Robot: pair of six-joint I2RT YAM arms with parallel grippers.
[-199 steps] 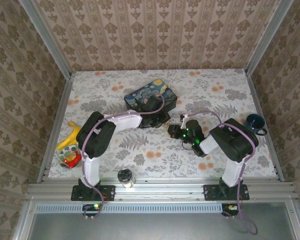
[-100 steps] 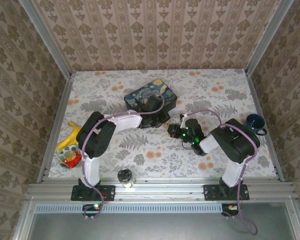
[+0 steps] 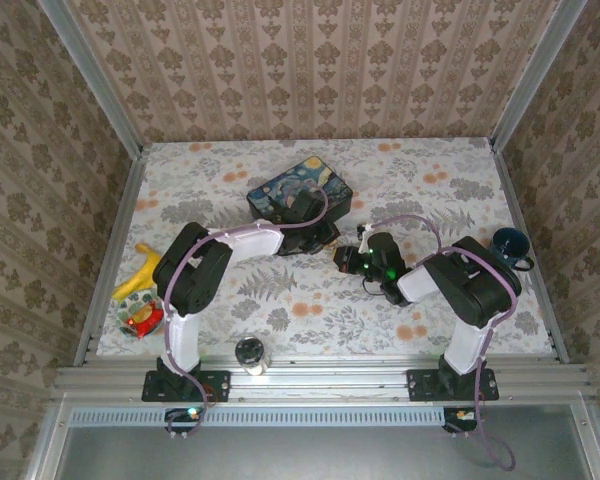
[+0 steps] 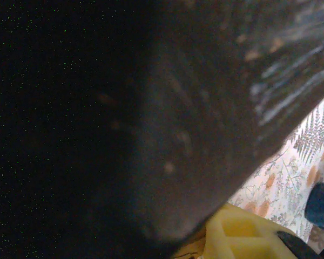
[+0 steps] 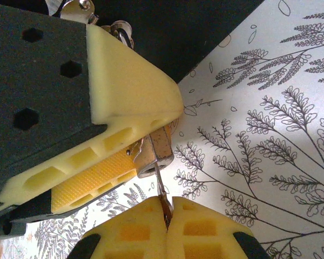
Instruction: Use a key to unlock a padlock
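Since a second ago the right hand (image 3: 344, 258) has edged toward 10 o'clock, closer to the left hand (image 3: 323, 240). On the floral worktop (image 3: 430, 180) the starry tin box (image 3: 302, 187) sits at 12 o'clock of both. The left hand's yellow fingers (image 5: 129, 91) clamp the padlock (image 5: 156, 148). The right hand, pinched closed, holds the key (image 5: 161, 194), its blade meeting the padlock's lower end.

Probably a lab cell: wallpaper panels (image 3: 310, 60), aluminium frame (image 3: 320, 380), floral tabletop (image 3: 430, 170).
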